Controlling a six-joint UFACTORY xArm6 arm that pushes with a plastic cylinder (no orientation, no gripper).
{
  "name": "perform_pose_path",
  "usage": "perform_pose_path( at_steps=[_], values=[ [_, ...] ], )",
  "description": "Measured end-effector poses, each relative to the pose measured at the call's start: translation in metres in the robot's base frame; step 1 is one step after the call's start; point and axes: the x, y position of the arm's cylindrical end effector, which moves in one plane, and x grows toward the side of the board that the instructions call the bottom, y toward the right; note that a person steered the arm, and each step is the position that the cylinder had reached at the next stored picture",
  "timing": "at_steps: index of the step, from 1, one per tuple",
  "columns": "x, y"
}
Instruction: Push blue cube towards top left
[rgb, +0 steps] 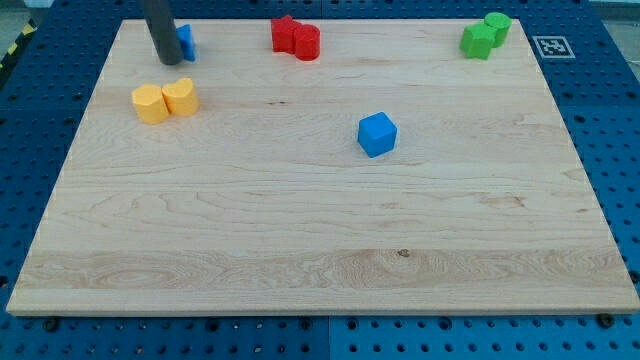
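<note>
Your wooden board (300, 230) lies on a blue pegboard table (610, 120); my tip (170, 62) sits near the view's top left, touching or just beside a small blue block (186, 41) half hidden behind the rod; below it you see two yellow blocks (166, 101) side by side, touching; a blue cube (377, 134) stands alone near the centre, well apart from my tip; two red blocks (296, 38) touch at the view's top middle; two green blocks (486, 35) touch at the top right.

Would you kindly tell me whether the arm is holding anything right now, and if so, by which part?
Nothing is held. My tip stands at the view's top left beside a partly hidden blue block, far from the blue cube.
</note>
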Motion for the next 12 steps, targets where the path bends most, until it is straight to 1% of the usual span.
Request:
perform_pose_path(
  at_steps=[1, 2, 4, 5, 6, 7, 8, 9, 10, 11, 12],
  values=[
    [0.004, 0.019],
    [0.025, 0.068],
    [0.077, 0.236],
    [0.122, 0.33],
    [0.163, 0.391],
    [0.174, 0.371],
    [0.174, 0.32],
    [0.177, 0.306],
    [0.177, 0.304],
    [0.172, 0.297],
    [0.157, 0.287]
  ],
)
